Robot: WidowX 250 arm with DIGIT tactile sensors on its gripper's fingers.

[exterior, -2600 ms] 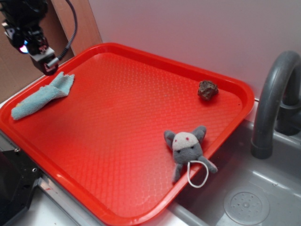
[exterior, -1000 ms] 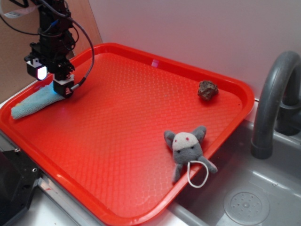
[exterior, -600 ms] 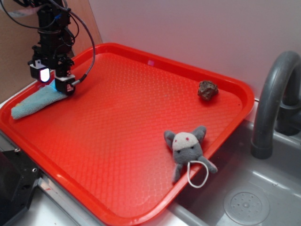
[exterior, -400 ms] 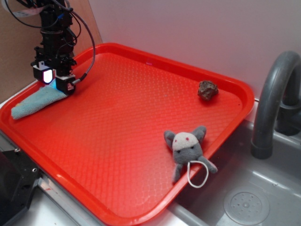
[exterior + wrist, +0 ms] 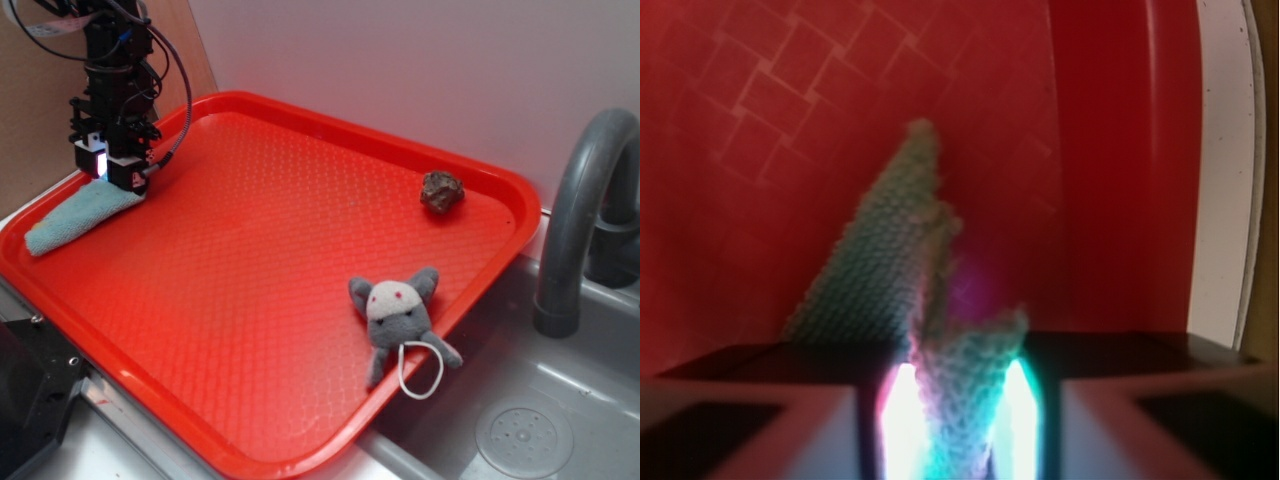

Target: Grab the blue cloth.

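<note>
Here the gripper (image 5: pixel 122 182) stands upright at the far left corner of the red tray (image 5: pixel 300 250), its jaws narrowed onto one end of the blue cloth (image 5: pixel 75 215). The wrist view makes the hold plain: a ridge of the terry fabric (image 5: pixel 970 400) rises between the two lit pads, pinched there, while the rest of the strip trails away flat over the tray's textured floor. So the cloth is caught at its end nearest the tray's middle, with its long body lying toward the left rim and not lifted, as far as the exterior view shows. Taking the end rather than the middle suits a soft narrow strip, which bunches readily into a fold the pads can bite. The grasp looks made; raising it would prove it. Well apart, near the tray's right edge, lies a grey plush mouse (image 5: pixel 398 315) with a white loop, and a small brown lump (image 5: pixel 442 191) sits toward the far right corner. Beyond the tray, a grey faucet (image 5: pixel 580 220) stands over a sink (image 5: pixel 540 420).
</note>
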